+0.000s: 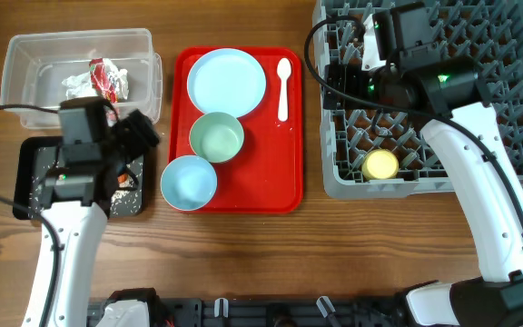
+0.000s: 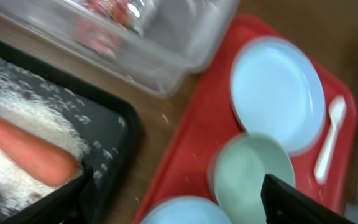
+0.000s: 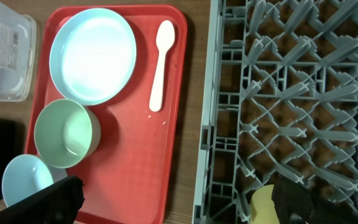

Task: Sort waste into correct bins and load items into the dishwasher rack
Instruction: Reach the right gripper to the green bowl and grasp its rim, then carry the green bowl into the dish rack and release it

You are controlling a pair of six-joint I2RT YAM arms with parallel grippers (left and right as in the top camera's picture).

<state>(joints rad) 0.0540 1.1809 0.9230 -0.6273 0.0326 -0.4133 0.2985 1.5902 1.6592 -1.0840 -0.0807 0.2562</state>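
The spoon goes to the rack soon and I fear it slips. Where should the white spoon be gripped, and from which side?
Grip the white spoon at mid-handle, straight down from above, closing across its narrow width. It lies flat on the red tray, its handle thin and straight with bare tray on both sides; the light blue plate is nearer its bowl end.

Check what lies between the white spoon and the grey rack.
Nothing visible blocks it. Between the spoon and the rack lie only the red tray's rim and a bare strip of table. The rack's own side wall would need clearing.
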